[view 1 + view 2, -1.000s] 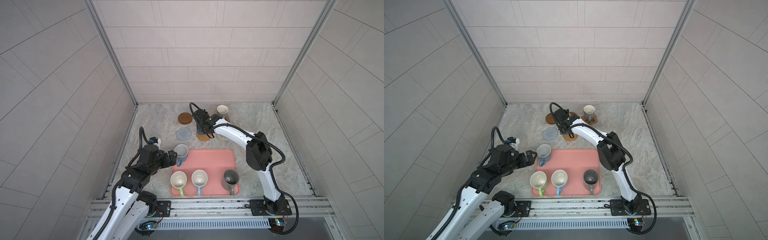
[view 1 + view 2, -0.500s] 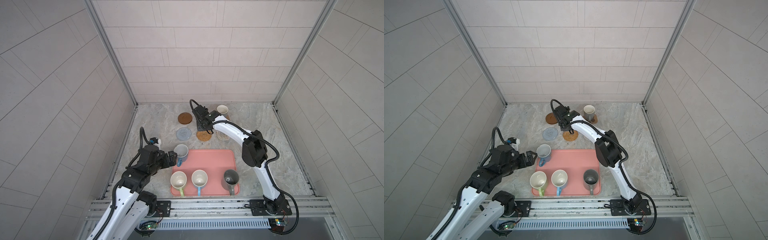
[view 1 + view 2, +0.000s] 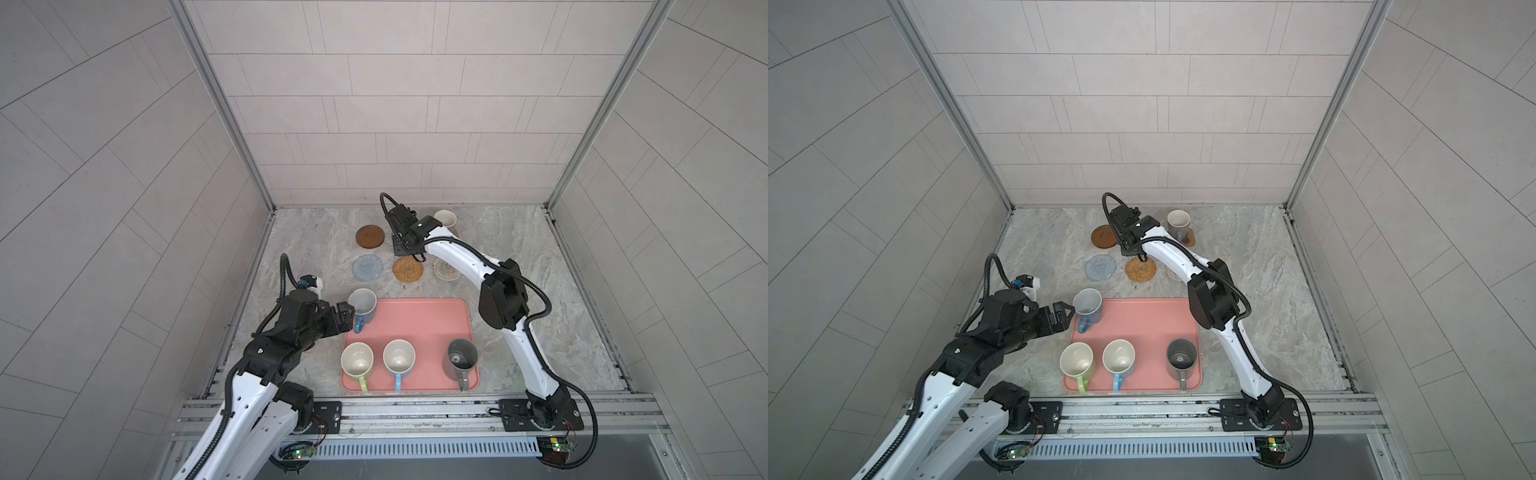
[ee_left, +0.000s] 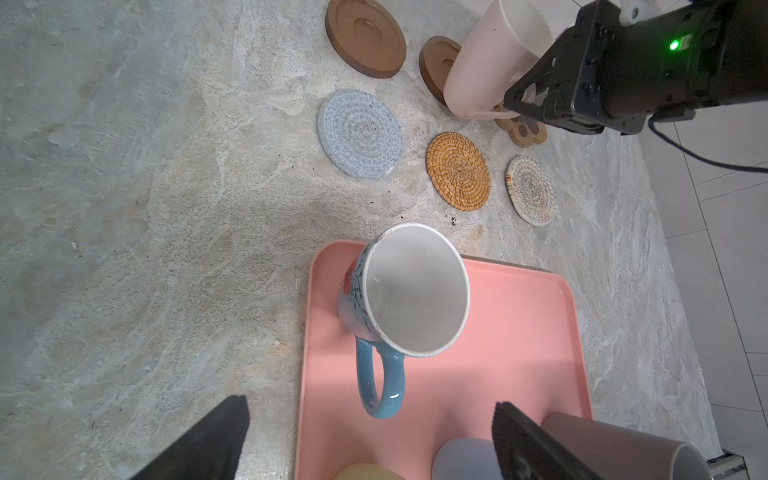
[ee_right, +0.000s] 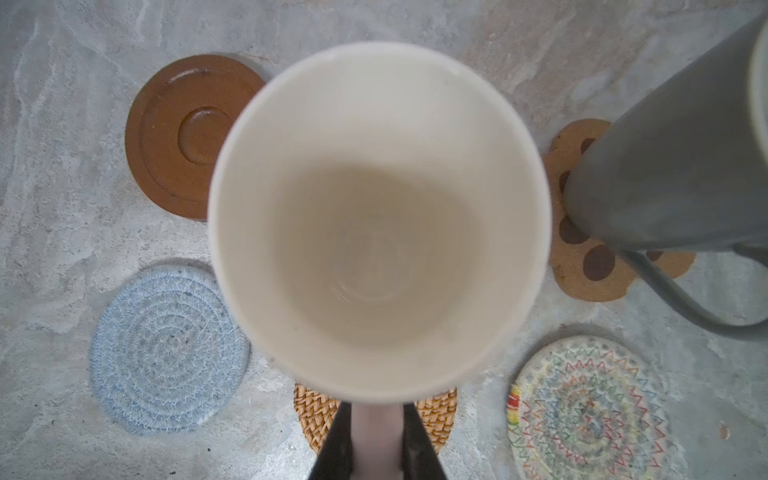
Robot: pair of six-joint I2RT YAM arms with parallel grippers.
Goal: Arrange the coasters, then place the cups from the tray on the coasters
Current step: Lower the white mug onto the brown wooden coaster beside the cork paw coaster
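your right jaws are clamped on the handle of the pale pink mug (image 5: 374, 216), held over a brown wooden disc (image 4: 434, 66); contact there is unclear. your left jaws gape wide just short of the handle of the blue mug (image 4: 415, 291), which stands in a corner of the salmon-pink tray (image 4: 519, 332).

White arms (image 3: 457, 257), black joints (image 3: 502, 300), ribbed cables (image 3: 284, 272)

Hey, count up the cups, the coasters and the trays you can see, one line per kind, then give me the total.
Cups: 6
Coasters: 6
Tray: 1
Total: 13
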